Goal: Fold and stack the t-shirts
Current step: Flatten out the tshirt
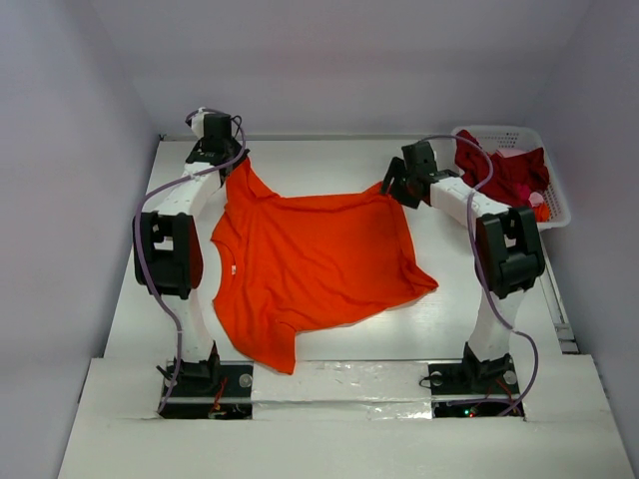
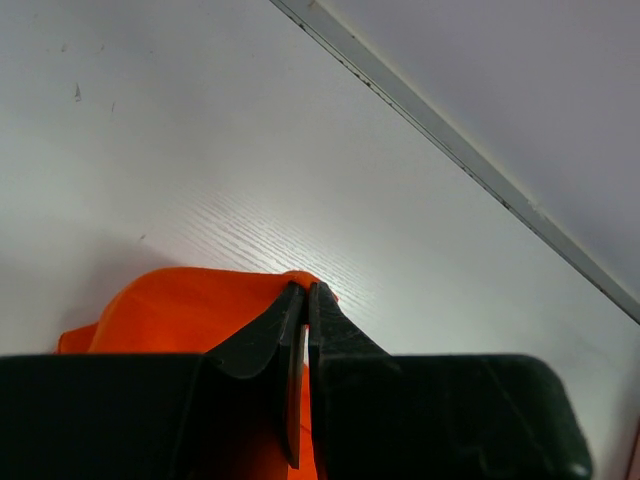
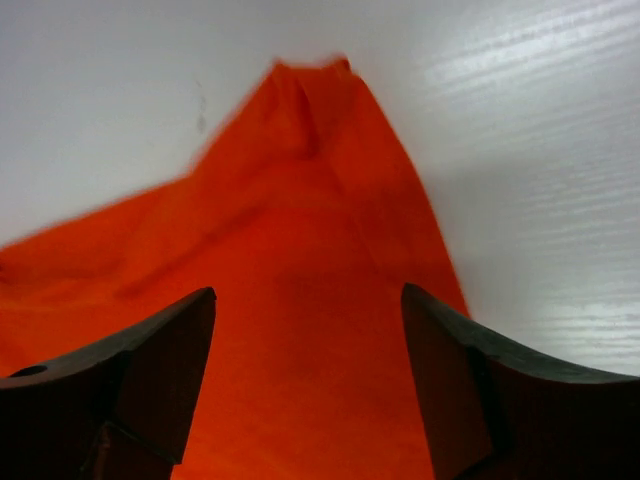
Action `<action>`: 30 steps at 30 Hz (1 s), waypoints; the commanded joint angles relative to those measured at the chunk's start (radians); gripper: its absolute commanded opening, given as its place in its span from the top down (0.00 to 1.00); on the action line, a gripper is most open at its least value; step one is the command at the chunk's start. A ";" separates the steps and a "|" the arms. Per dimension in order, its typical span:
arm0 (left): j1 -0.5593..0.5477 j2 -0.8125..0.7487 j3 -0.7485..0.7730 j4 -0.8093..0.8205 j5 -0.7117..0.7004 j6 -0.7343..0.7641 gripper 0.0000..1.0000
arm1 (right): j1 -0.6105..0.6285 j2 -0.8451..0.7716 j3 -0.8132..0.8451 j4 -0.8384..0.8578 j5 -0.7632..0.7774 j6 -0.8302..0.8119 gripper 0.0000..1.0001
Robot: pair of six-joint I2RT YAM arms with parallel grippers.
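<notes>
The orange t-shirt (image 1: 315,264) is spread out on the white table (image 1: 469,299), between the two arms. Its far left corner is pinched in the left gripper (image 2: 306,290). The jaws there are pressed together on the cloth, well above the table. The right gripper (image 3: 308,292) is held over the shirt's far right corner. Its jaws are wide apart, and the orange cloth is seen below and between them, not pinched. The dark red t-shirt (image 1: 504,172) is bunched up in the white basket (image 1: 555,208) at the far right.
</notes>
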 commanded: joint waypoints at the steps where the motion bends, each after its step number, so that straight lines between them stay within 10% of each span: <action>1: -0.005 -0.020 0.020 0.015 0.001 0.005 1.00 | 0.002 -0.052 -0.054 0.026 0.007 -0.002 0.16; 30: -0.014 -0.046 0.012 0.003 0.008 0.009 1.00 | 0.002 0.232 0.450 -0.315 0.281 -0.076 0.42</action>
